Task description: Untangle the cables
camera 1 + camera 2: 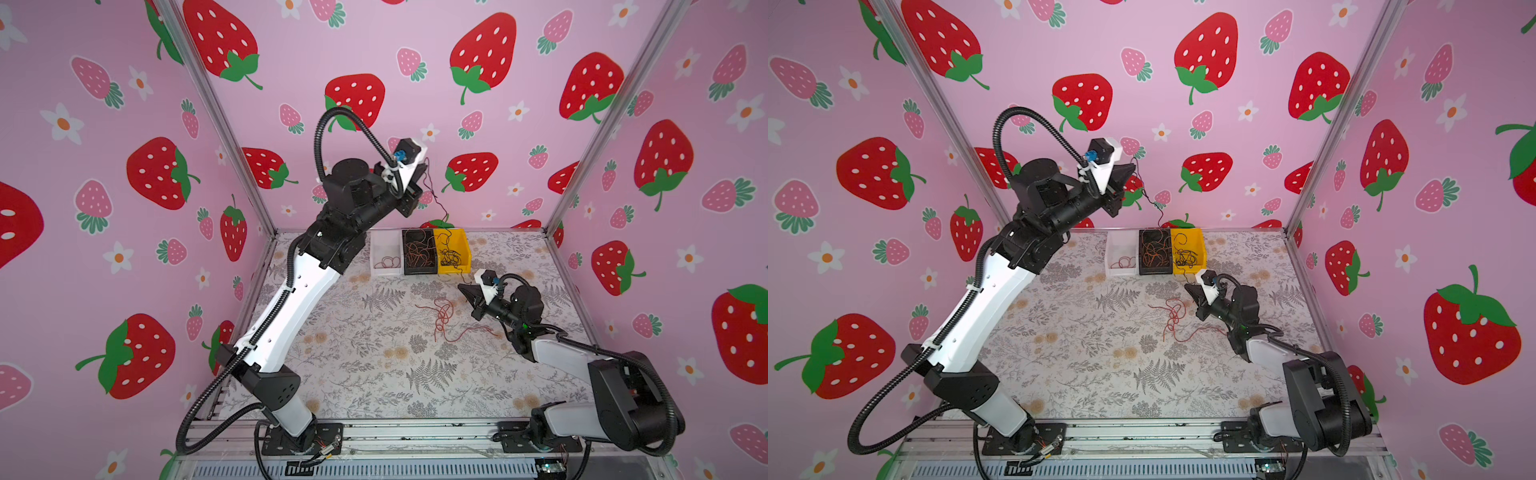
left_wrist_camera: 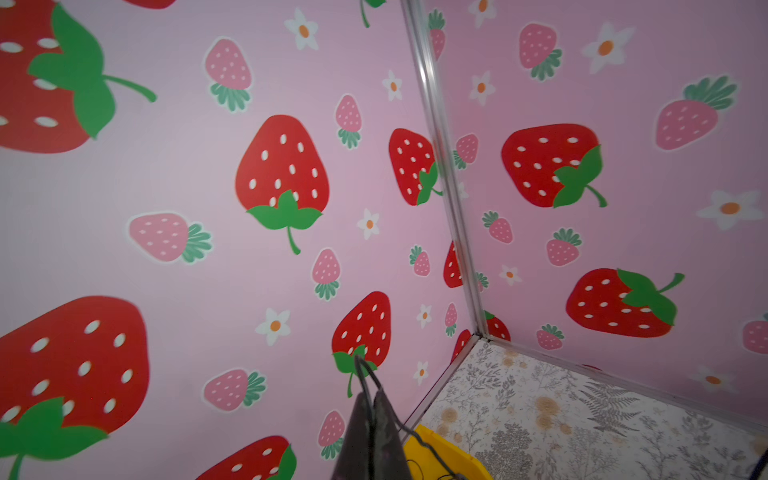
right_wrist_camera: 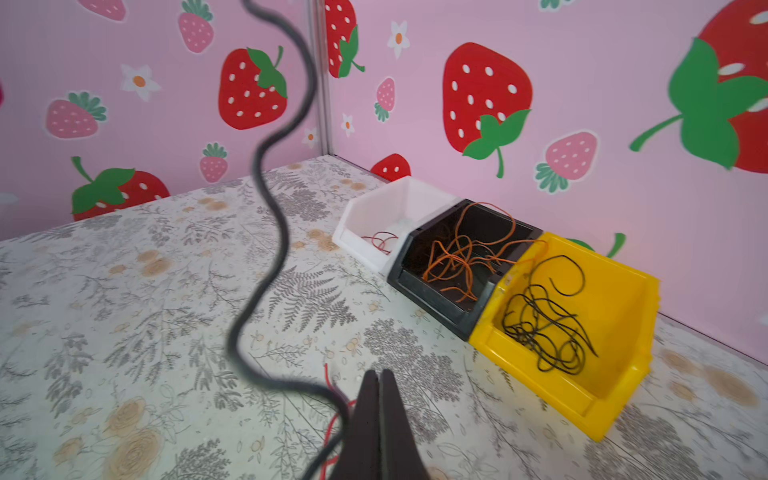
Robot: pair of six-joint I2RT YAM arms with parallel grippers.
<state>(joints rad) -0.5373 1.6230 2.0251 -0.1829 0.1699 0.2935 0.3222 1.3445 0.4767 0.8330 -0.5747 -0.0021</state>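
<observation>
My left gripper (image 1: 424,167) (image 2: 370,392) is raised high near the back wall and shut on a thin black cable (image 1: 436,199) (image 2: 366,368). That cable hangs down to the yellow bin (image 1: 465,245). My right gripper (image 1: 462,287) (image 3: 379,374) sits low over the table in front of the yellow bin, jaws pressed together. A blurred black cable (image 3: 270,232) runs against the side of one finger, and nothing shows in the seam. Loose red cables (image 1: 442,316) (image 3: 332,384) lie tangled on the table just beside the right gripper.
Three bins stand in a row at the back wall: a white bin (image 3: 401,199) with a red cable (image 3: 380,242), a black bin (image 3: 436,300) with orange cables (image 3: 461,257), and the yellow bin (image 3: 615,299) with black cables (image 3: 544,328).
</observation>
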